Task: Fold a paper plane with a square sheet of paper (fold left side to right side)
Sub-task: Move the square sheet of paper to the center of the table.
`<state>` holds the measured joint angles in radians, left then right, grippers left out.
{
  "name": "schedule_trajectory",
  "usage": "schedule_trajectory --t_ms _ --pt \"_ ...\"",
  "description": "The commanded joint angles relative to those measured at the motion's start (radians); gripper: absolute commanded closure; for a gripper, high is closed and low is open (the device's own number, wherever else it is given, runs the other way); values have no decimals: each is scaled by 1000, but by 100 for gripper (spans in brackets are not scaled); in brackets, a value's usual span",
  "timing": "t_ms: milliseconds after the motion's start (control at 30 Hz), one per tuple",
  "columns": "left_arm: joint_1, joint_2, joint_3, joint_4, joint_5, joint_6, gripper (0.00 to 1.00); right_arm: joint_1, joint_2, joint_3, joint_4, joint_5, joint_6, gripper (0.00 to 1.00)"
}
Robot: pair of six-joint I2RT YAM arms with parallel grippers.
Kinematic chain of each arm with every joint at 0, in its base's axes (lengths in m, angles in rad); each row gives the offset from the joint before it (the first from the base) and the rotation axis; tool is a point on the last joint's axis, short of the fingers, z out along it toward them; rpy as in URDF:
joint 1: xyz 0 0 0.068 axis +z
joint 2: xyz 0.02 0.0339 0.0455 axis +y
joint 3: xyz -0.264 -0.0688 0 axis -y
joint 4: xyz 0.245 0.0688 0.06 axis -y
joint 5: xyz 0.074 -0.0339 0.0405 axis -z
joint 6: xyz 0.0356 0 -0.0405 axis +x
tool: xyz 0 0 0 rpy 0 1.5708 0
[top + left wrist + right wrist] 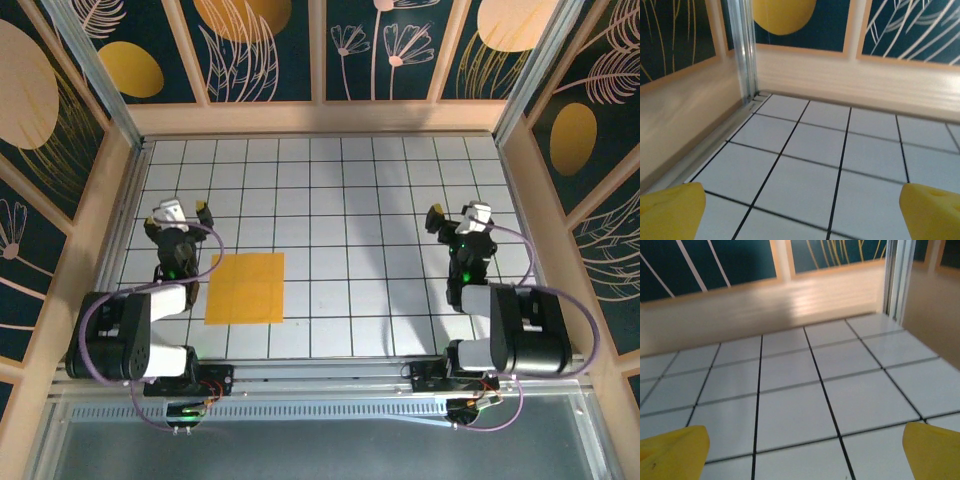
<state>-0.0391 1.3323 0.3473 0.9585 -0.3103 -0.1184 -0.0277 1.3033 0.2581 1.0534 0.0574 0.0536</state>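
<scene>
The thin orange-yellow square sheet of paper [245,288] lies flat on the white, black-gridded desk [380,200]. I can make out no crease or turned-over edge on it, so I judge the folding not yet begun. The left-to-right fold and every fold after it, down to the pointed plane, are left to do.

My left hand [186,211] sits just beyond the sheet's far-left corner, jaws spread wide and holding nothing. My right hand [458,215] is well apart from the sheet, off to its right, likewise wide open and empty.

From above I get the sheet and how each hand stands to it, though I cannot tell there how high the hands are off the desk. My left wrist camera gives that hand [800,215] close up: two yellow fingertips [670,212] at the bottom corners, bare tile between them, and a pale wooden wall [840,75] beyond. My right wrist camera gives much the same of the right hand [802,452], pads apart with tile between.
</scene>
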Motion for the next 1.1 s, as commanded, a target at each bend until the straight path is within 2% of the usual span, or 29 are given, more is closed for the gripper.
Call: schedule_trajectory --t_ms 0,100,167,367,500,600,700,800,900,1067 --pt "5 -96 127 -340 3 -109 1 -8 -107 66 -232 21 69 1" --pt "5 -165 192 -534 42 -232 1 -9 -184 98 -367 -8 159 1" --pt "5 -200 233 -652 111 -286 1 -10 -224 121 -453 -36 224 1" --pt "4 -261 302 -937 391 -397 2 -9 -268 199 -702 -229 367 1" --pt "-38 -268 308 -1080 544 -465 7 -5 -253 210 -766 -364 420 1" --pt "-132 -252 291 -1127 582 -515 8 5 -221 230 -790 -435 448 1" --pt "-191 -206 255 -1109 671 -594 17 29 -174 276 -830 -471 443 1" --pt "-258 -165 232 -1130 652 -622 21 73 -147 320 -867 -443 414 1" --pt "-287 -125 210 -1149 650 -634 31 110 -127 350 -882 -398 397 1" --pt "-308 -65 160 -1142 659 -641 43 138 -91 377 -880 -370 393 1"
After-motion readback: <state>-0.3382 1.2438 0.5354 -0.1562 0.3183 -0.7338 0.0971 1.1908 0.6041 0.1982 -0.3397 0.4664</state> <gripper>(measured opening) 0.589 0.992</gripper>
